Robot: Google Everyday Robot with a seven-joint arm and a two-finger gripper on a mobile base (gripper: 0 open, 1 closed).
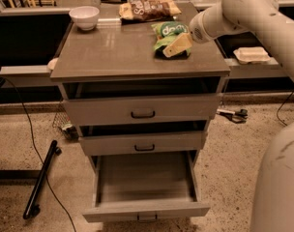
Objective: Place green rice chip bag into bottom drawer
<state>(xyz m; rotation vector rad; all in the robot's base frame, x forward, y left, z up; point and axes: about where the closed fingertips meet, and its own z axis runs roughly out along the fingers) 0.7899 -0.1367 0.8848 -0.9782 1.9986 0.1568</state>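
Note:
The green rice chip bag (167,32) lies on the grey cabinet top (113,52), at the right side toward the back. My gripper (175,47) reaches in from the right on a white arm and sits right at the bag's front right edge, its pale fingers (177,44) lying over the bag. The bottom drawer (146,190) is pulled out and shows an empty grey inside. The two drawers above it are slightly ajar.
A brown-and-tan snack bag (149,8) lies at the back of the cabinet top. A white bowl (84,17) stands at its back left corner. A white container (252,55) sits on the ledge at right. A black pole (40,180) and cables lie on the floor at left.

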